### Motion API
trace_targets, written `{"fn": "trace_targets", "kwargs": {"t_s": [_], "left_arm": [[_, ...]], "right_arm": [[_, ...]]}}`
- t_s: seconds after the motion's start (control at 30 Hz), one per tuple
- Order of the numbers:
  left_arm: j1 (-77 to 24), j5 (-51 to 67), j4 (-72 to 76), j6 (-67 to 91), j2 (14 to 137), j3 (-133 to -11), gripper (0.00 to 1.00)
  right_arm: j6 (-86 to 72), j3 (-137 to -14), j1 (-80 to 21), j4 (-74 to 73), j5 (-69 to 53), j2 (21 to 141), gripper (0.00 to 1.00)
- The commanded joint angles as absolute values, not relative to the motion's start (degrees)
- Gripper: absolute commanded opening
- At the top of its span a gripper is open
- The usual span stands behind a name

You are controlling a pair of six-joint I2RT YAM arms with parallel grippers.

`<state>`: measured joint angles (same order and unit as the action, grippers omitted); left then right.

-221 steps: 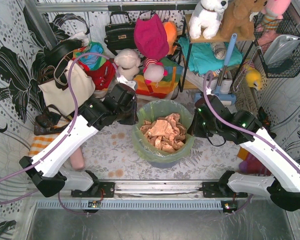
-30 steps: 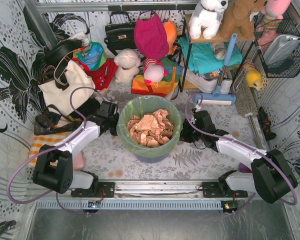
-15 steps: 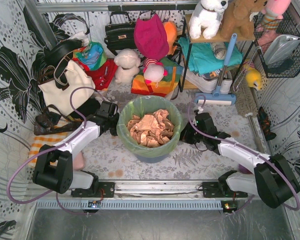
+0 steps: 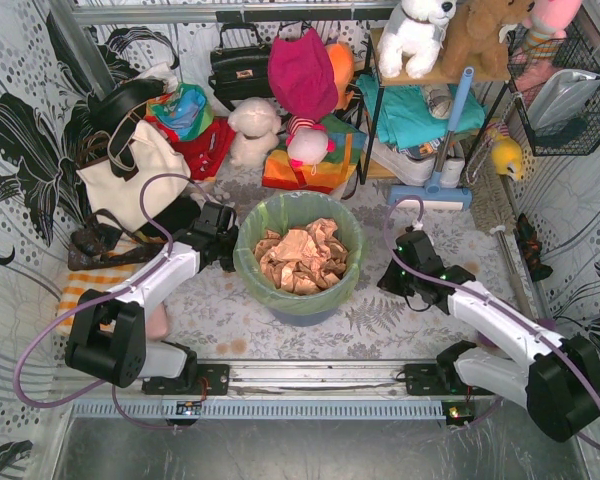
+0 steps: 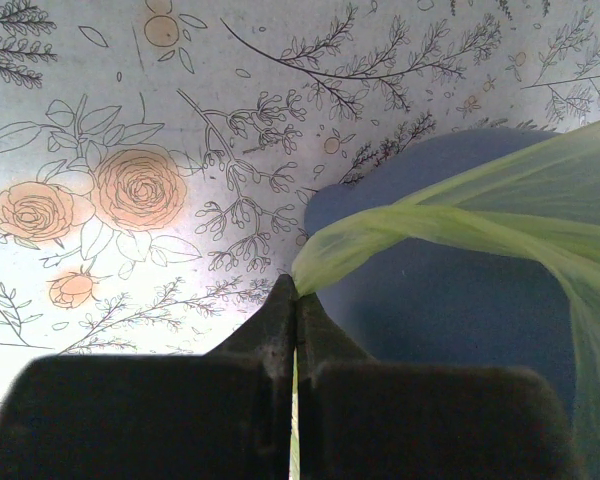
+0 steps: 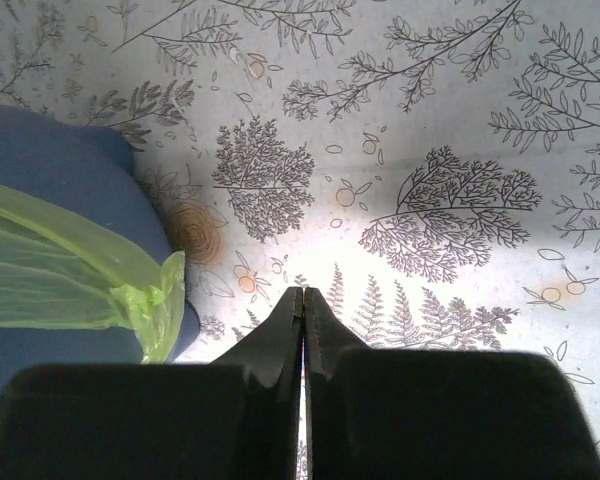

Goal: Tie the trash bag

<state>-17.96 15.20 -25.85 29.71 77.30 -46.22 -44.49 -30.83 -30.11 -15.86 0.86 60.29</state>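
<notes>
Lime-green, thin and translucent: the trash bag (image 4: 302,205) sat in the blue-grey bin (image 4: 305,312) as its liner, mouth open and untied, rim folded out over the bin's lip. Crumpled tan paper (image 4: 300,255) filled it nearly to the top. Count: one bag, one bin, one heap of paper made of several crumpled pieces, two grippers. The left gripper (image 5: 296,300) stood against the left side of the bin, jaws pressed together on a pulled-out strand of the bag's film. From the fingertips the film ran taut, as a twisted band, back across the bin wall. The right gripper (image 6: 302,298) was to the right of the bin and apart from it, over the floral tablecloth (image 6: 430,200), jaws fully closed with nothing between them. On that side a short knotted-looking flap of the bag hung loose down the bin wall, clear of the fingertips. One flap or strand was visible on each side of the bin, two in all. One cream tote bag (image 4: 130,185) with black straps stood behind and to the left of the bin.
</notes>
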Motion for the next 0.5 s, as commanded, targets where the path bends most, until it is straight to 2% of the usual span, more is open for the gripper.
{"fn": "trace_targets", "kwargs": {"t_s": [0.0, 0.07, 0.13, 0.23, 0.37, 0.47], "left_arm": [[-18.1, 14.4, -25.1, 29.4, 75.8, -47.3, 0.0], [-18.1, 14.5, -25.0, 29.6, 75.6, -47.2, 0.0], [-18.1, 14.6, -24.9, 29.6, 75.5, -47.0, 0.0], [-18.1, 14.7, -24.5, 29.9, 75.4, -46.6, 0.0], [-18.1, 14.7, -24.1, 30.1, 75.4, -46.6, 0.0], [-18.1, 14.8, -24.1, 30.0, 75.6, -46.7, 0.0]], "right_arm": [[-41.9, -33.5, -30.2, -18.1, 0.9, 57.8, 0.0], [-42.0, -33.3, -30.2, -13.6, -4.2, 57.3, 0.04], [-43.1, -33.1, -30.2, -9.9, -9.0, 57.6, 0.22], [-44.5, -32.5, -30.2, -5.0, -14.1, 58.3, 0.36], [-44.9, -32.0, -30.2, -0.4, -17.8, 60.5, 0.47], [-44.8, -32.1, -30.1, 0.7, -18.8, 62.7, 0.49]]}}
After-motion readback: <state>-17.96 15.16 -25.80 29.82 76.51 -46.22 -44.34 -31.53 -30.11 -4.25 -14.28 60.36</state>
